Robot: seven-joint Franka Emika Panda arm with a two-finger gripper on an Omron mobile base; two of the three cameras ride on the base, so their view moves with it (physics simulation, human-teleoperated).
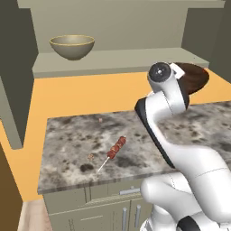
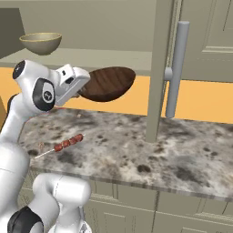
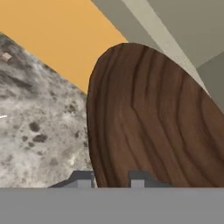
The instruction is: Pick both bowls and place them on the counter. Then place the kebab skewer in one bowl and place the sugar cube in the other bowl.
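My gripper is shut on the rim of the dark brown wood-grained bowl and holds it tilted in the air, over the back edge of the speckled counter. The beige-olive bowl stands upright on the olive-grey shelf. Flat on the counter lies the kebab skewer, left of my arm. A tiny tan sugar cube rests near the counter's far edge.
A plain orange surface runs between counter and shelf. An open cabinet door with a long grey handle stands upright over the counter's middle, right of the held bowl. Pale olive cabinet fronts sit below the slab.
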